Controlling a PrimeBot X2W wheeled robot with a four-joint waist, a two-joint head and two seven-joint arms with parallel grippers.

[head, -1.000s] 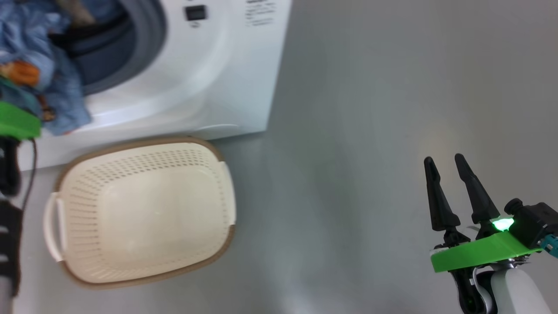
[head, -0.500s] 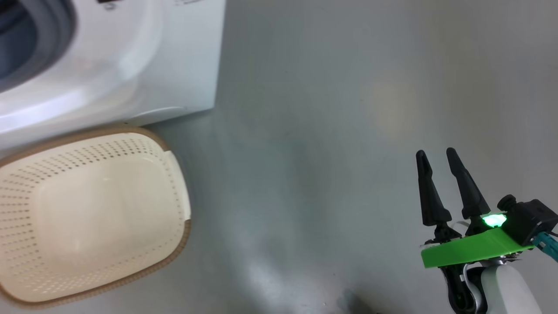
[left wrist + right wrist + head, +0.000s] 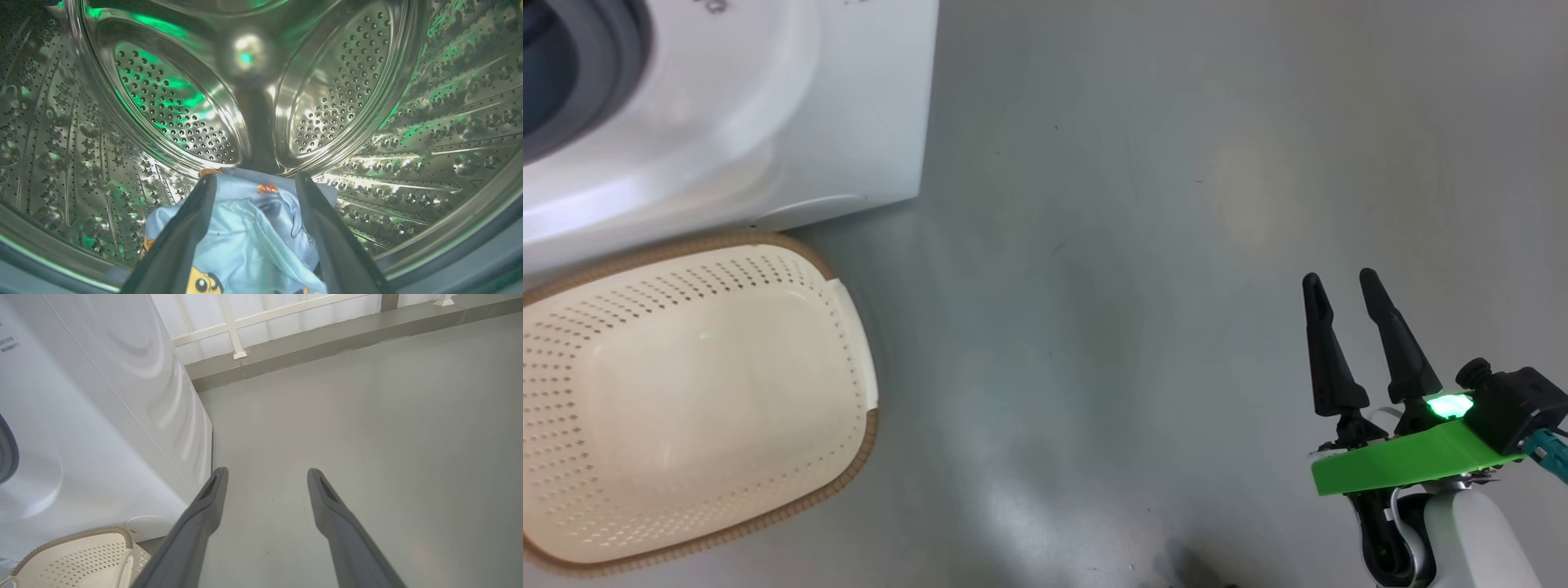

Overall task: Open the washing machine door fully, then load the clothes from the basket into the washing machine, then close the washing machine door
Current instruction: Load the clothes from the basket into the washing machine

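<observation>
At the far left the washer [image 3: 768, 122] stood with its grey seal [image 3: 600, 82] ringing a dark mouth, so I took the door to be swung out of the way and the first step done. The left gripper [image 3: 255, 178] was inside the steel drum [image 3: 163, 102], its two fingers spread wide. The blue clothes [image 3: 249, 228] lay slack between and beneath them on the drum's lower wall. Nothing looked pinched, and I judged the bundle let go, not held.

Just in front of the washer sat the basket [image 3: 703, 392], touching or nearly touching its base. Its smooth bottom was bare, with not a garment in it. That told me the loading was as good as finished.

To the right was plain grey floor [image 3: 1135, 245]. The right gripper [image 3: 1339, 278] hung over it well away from the washer, fingers parted and gripping nothing.

What was left, as I read it, was to draw the left arm out of the drum without dragging cloth over the seal, then swing the door shut. I could not tell whether any fabric trailed toward the mouth.
</observation>
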